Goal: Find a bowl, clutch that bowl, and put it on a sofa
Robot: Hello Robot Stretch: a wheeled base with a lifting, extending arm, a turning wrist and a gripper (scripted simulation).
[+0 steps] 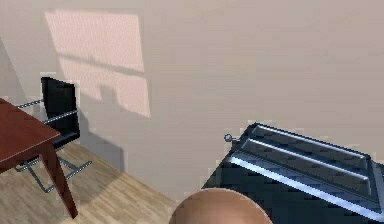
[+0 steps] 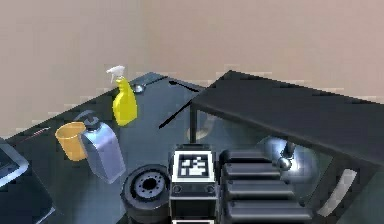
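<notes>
Three containers crowd the dark desk (image 2: 150,132) in the arm side view: a yellow spray bottle (image 2: 123,100), an orange cup (image 2: 71,140) and a grey bottle (image 2: 102,152), the last two just beside each other; the claw (image 2: 149,188) shows as a dark round body left of a white marker square (image 2: 192,166), near the grey bottle; its fingers cannot be made out, so neither their state nor whether the claw holds anything can be told; a black raised slab (image 2: 290,105) spans the right, and beneath it lies a pale rounded shape (image 2: 287,152) with a bright glint; whether it is the bowl cannot be told. The forward view offers a black chair (image 1: 60,103) beside a red-brown desk (image 1: 25,140) on wood floor (image 1: 120,195); a dark box with grey bars (image 1: 300,165) sits at right; a brown dome (image 1: 225,208) rises at the bottom edge.
</notes>
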